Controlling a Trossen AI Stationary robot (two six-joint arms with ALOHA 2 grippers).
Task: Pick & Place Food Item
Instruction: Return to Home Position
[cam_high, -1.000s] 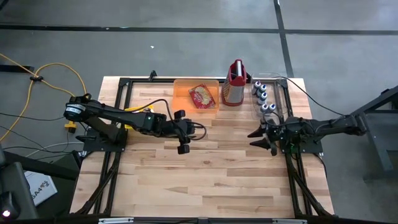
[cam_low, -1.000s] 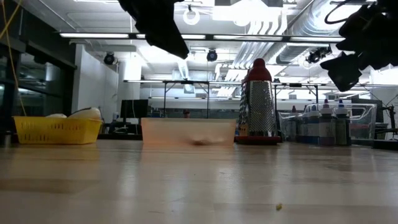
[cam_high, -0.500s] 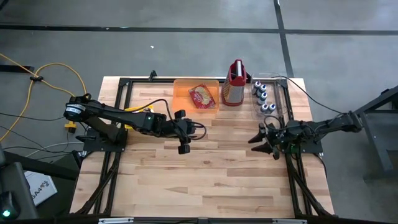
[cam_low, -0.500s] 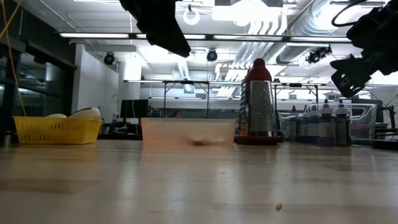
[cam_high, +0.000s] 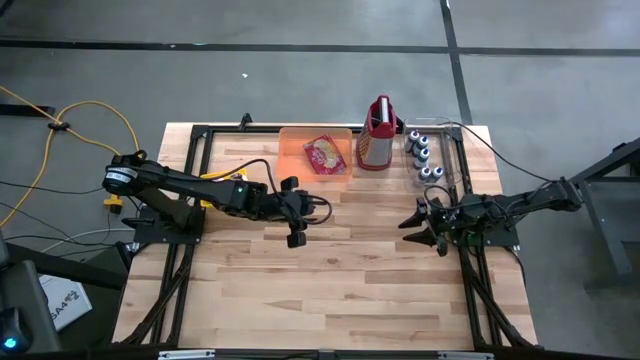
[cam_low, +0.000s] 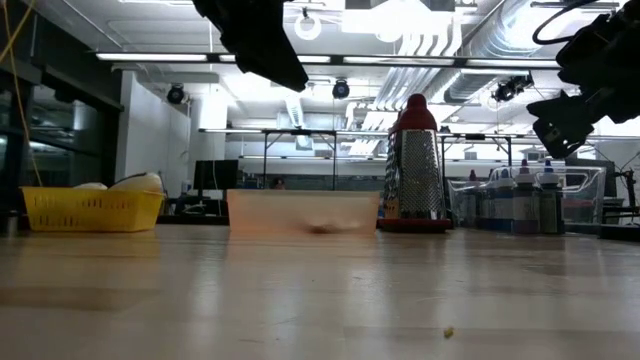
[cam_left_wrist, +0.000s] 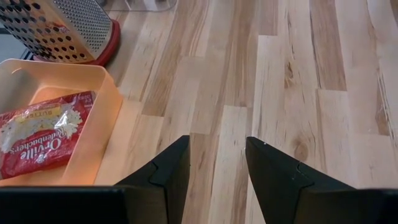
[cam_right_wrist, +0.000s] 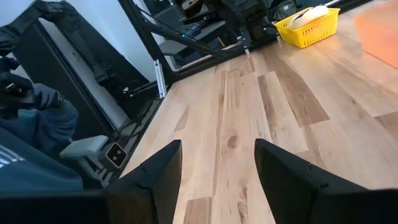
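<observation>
Donuts (cam_low: 138, 182) were seen as pale, rounded lumps poking just above the rim of the yellow basket (cam_low: 80, 210), which stood at the left side of the table (cam_high: 330, 270), close to the left arm's base and largely hidden under that arm in the high view. Their colour was a creamy white. The left gripper (cam_left_wrist: 216, 152) hung above the middle of the table, just in front of the orange tray (cam_high: 292, 150) that held a red packet (cam_high: 325, 155). Its fingers were spread apart and nothing was held between them. The right gripper (cam_right_wrist: 217, 155) was raised at the table's right edge, near the bottles (cam_high: 421, 155) and well apart from the grater (cam_high: 376, 135); it too was parted and empty. The placing was judged to be finished, since nothing was carried and both arms were clear of the basket. The donuts were judged to be light and soft, easily dented and perhaps slick on top. If either had to be lifted again, it would best be taken across one side of the ring, one finger through the hole and one outside, with gentle pressure. The basket looked light, so it could be nudged along the wood by a careless push.
</observation>
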